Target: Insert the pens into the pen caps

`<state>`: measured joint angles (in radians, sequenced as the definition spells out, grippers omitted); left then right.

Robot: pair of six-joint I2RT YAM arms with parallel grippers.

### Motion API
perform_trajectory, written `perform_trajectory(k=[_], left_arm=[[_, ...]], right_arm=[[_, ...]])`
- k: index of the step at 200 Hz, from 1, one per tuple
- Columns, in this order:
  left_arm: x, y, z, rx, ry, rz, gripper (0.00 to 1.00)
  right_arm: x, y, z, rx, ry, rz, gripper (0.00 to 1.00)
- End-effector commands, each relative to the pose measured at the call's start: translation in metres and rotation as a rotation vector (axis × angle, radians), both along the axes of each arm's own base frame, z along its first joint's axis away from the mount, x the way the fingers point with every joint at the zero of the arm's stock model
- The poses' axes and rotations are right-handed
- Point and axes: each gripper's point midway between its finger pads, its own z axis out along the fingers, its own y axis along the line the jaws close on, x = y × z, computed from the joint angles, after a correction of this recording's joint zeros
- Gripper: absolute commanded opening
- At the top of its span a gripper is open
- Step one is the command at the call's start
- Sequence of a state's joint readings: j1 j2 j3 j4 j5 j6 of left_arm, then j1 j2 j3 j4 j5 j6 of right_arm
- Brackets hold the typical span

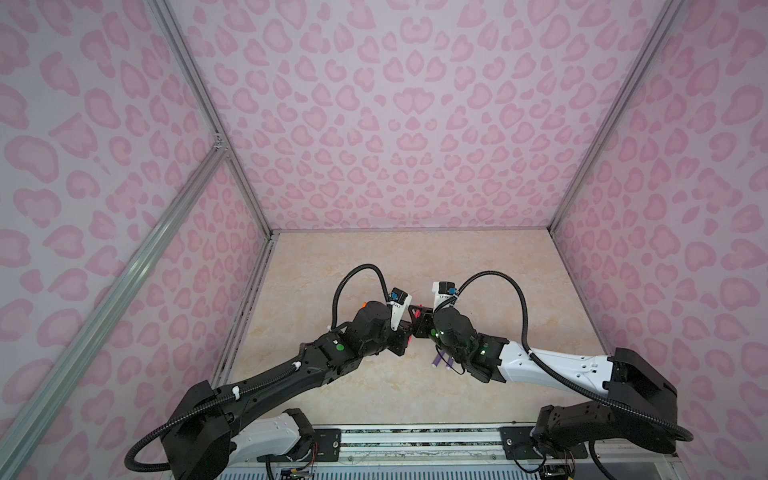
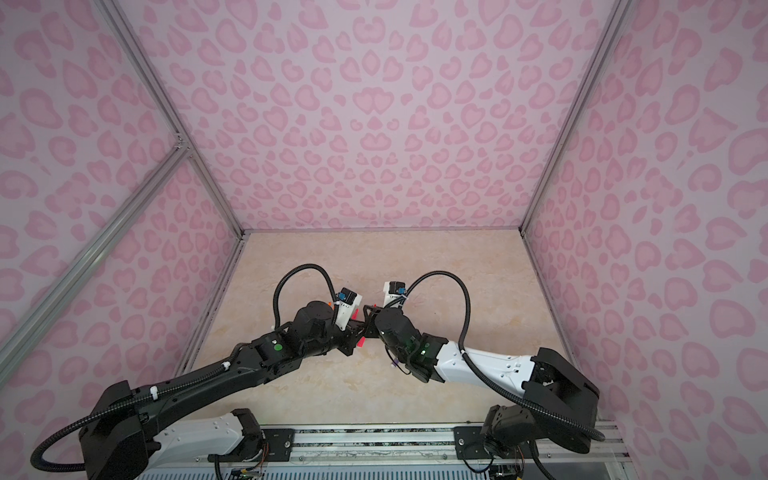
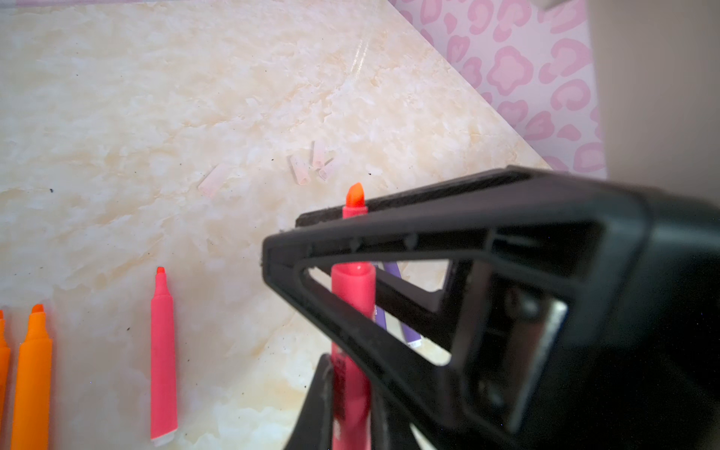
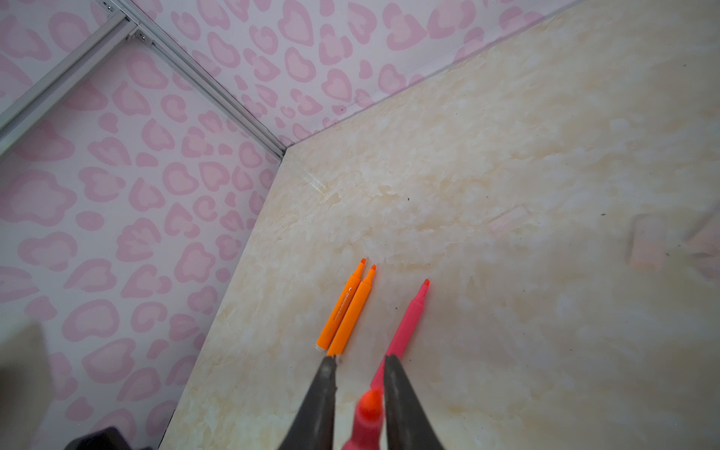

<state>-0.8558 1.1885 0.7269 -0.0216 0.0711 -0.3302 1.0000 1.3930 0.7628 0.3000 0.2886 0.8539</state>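
Honestly the tabletop (image 3: 156,117) looks like glossy marble-print laminate, every pen (image 3: 163,350) is smooth matt plastic, caps (image 3: 298,170) frosted see-through plastic, walls (image 1: 415,124) matt printed sheet, left-wall frame (image 1: 124,278) bare brushed metal.

Both top views look steeply down from high over the near edge of the cream marbled bench (image 1: 374,257), facing the far pink heart-patterned wall (image 1: 395,124) and taking in the whole surface. The left wrist camera sits close behind the left tool (image 3: 350,405), the right wrist camera close behind the right tool (image 4: 359,357). Both share the loose pink-red marker pen (image 3: 163,350) (image 4: 407,323) beyond the tools, probably also the blurred pale translucent caps (image 3: 307,165).
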Motion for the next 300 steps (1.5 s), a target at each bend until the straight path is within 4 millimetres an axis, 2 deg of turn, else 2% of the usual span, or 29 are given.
perform_trajectory(k=[1, 54, 64, 87, 108, 164, 196, 234, 246, 278, 289, 300], left_arm=[[0.004, -0.008, 0.014, -0.035, -0.036, -0.018, 0.03], [0.005, -0.008, 0.009, -0.016, -0.028, -0.014, 0.03], [0.006, -0.009, 0.009, -0.014, -0.026, -0.010, 0.05], [0.007, -0.008, 0.009, -0.017, -0.027, -0.002, 0.19], [0.007, -0.008, 0.007, -0.017, -0.024, 0.003, 0.26], [0.007, -0.004, 0.012, -0.038, -0.044, 0.010, 0.34], [0.004, -0.002, 0.018, -0.060, -0.064, 0.004, 0.35], [0.002, -0.003, 0.020, -0.073, -0.074, -0.007, 0.35], [0.001, -0.004, 0.020, -0.075, -0.075, -0.013, 0.33], [0.001, -0.003, 0.020, -0.076, -0.078, -0.014, 0.17], [0.001, -0.002, 0.021, -0.076, -0.079, -0.009, 0.07], [0.001, -0.002, 0.021, -0.074, -0.079, -0.008, 0.04]], right_arm=[[0.000, 0.001, -0.002, -0.005, 0.002, -0.004, 0.21], [-0.001, 0.005, -0.001, -0.010, 0.016, 0.020, 0.00], [-0.002, 0.007, -0.001, -0.005, 0.019, 0.026, 0.00], [-0.004, 0.008, -0.002, 0.016, 0.028, 0.031, 0.00], [-0.008, 0.012, -0.002, 0.042, 0.033, 0.048, 0.00], [-0.020, 0.026, 0.003, 0.120, 0.043, 0.096, 0.00], [-0.024, 0.027, 0.003, 0.164, 0.057, 0.109, 0.00], [-0.032, 0.028, 0.008, 0.221, 0.064, 0.141, 0.00], [-0.033, 0.029, 0.009, 0.223, 0.065, 0.145, 0.00], [-0.036, 0.033, 0.009, 0.218, 0.066, 0.153, 0.00], [-0.036, 0.034, 0.009, 0.213, 0.063, 0.156, 0.00], [-0.036, 0.034, 0.009, 0.203, 0.061, 0.152, 0.00]])
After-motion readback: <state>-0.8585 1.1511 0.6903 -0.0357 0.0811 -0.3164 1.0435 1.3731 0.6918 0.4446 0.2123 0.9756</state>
